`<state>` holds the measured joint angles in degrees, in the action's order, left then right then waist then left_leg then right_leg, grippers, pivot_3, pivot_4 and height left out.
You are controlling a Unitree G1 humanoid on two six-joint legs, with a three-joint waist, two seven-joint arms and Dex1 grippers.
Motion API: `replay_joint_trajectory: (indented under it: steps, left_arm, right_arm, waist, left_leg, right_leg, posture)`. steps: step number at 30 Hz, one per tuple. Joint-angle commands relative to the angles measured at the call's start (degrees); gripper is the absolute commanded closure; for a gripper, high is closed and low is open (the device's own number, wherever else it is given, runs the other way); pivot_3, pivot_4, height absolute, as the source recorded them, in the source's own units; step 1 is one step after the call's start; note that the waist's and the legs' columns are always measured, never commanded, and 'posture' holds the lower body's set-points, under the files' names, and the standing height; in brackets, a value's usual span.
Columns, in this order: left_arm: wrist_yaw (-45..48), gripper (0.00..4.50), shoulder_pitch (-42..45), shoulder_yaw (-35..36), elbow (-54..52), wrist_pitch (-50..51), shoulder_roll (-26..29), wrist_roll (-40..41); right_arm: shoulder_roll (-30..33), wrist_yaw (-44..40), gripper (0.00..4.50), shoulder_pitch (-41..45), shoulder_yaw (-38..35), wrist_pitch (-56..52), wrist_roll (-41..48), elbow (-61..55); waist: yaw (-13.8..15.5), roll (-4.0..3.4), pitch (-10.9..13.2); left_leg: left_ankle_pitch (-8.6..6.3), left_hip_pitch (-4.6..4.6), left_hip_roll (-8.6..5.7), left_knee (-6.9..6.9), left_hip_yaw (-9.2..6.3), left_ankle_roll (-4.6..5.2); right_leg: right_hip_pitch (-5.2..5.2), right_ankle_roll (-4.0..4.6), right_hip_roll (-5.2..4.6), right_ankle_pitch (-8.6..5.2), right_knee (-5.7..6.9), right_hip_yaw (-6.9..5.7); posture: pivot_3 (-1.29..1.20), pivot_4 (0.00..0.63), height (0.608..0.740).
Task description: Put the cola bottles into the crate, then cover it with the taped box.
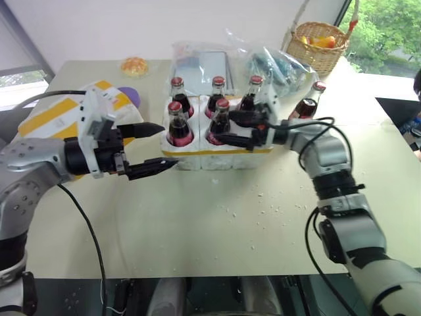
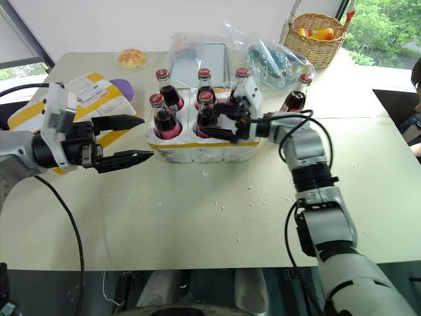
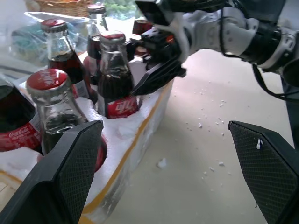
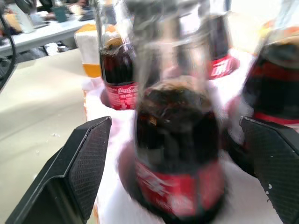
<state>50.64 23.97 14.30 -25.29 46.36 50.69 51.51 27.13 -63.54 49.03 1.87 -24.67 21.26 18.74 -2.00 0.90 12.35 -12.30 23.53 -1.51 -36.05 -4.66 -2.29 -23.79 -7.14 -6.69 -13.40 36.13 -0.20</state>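
Crate [image 1: 217, 157]: we see it near the middle of the table [image 1: 217, 224], a low white tray with a yellow band.
Bottles in the crate: we count five. Three stand in the far row and two in the near row.
Front middle bottle [image 1: 219, 123]: it stands in its hole in the crate, right between the two black fingers of the right gripper [image 1: 231, 127].
Right gripper: its fingers are spread wide, one on each side of that bottle. In the right wrist view the bottle [image 4: 177, 135] stands in the gap and we see space between it and each finger, so it is let go.
Front left bottle [image 1: 177, 125]: it stands in the crate's near left hole, beside the front middle one.
Sixth bottle [image 1: 308, 104]: it stands on the table just to the right of the crate, outside it.
Left gripper [image 1: 152, 149]: it hangs in the air just to the left of the crate, fingers spread wide and holding nothing. Its tips point at the crate's left end.
Box [image 1: 62, 112]: one box with yellow tape and a white label lies to the left of the crate, behind the left gripper.
Basket [image 1: 318, 38]: one, far behind the crate to the right.
Bags [image 1: 223, 62]: clear bags lie just behind the crate.
Bits: small white crumbs [image 1: 263, 204] lie on the table in front of the crate.
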Motion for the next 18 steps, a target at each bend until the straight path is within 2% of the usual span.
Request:
replay_joint_trajectory:
  steps: [1,6,8,13,18]
  left_arm:
    - [-2.66,0.00,1.38,0.22,-4.24,1.57,-1.45,4.08]
    - [-3.82,0.00,3.58,-2.32,-4.25,2.55,-3.30,5.47]
    - [-4.80,0.00,5.22,-4.27,-2.51,2.49,-4.65,4.36]
    - [-6.15,0.00,8.42,-9.41,0.67,0.73,-8.17,-0.84]
    - [-4.23,0.00,11.64,-10.98,1.91,0.66,-9.64,-1.53]
  right_arm:
    - [7.21,-0.71,0.02,-3.98,-6.87,-7.65,6.67,-14.43]
    - [16.64,0.86,0.02,-16.27,-15.45,-16.86,13.55,-28.64]
    - [18.28,3.68,0.02,-21.28,-19.35,-19.04,14.65,-31.38]
    - [15.72,16.34,0.02,-26.71,-25.18,-20.92,13.13,-31.34]
    - [12.63,25.47,0.02,-28.16,-23.63,-16.18,7.38,-29.33]
  waist:
    - [0.17,0.00,0.00]
    - [1.12,0.03,-0.02]
    - [1.20,0.05,-0.03]
    - [1.09,0.05,-0.03]
    - [1.17,0.06,-0.04]
  left_leg:
    - [0.00,0.00,0.00,0.00,0.00,0.00]
    - [-0.01,-0.04,0.03,-0.01,0.01,0.01]
    - [0.00,-0.07,0.03,-0.08,0.03,0.01]
    - [0.00,-0.16,0.03,-0.19,0.15,0.01]
    - [0.00,-0.13,0.05,-0.14,0.13,0.02]
  right_leg:
    - [0.01,0.00,0.00,0.00,-0.01,0.00]
    - [0.05,0.01,0.01,-0.01,-0.02,0.00]
    - [0.11,0.02,0.01,-0.01,-0.02,0.00]
    - [0.29,0.32,-0.01,-0.08,-0.13,0.07]
    - [0.23,0.32,0.01,-0.07,-0.12,0.06]
  posture:
    - [0.00,0.150,0.737]
    - [0.00,0.150,0.737]
    - [0.00,0.150,0.737]
    - [0.00,0.150,0.737]
    - [0.00,0.150,0.737]
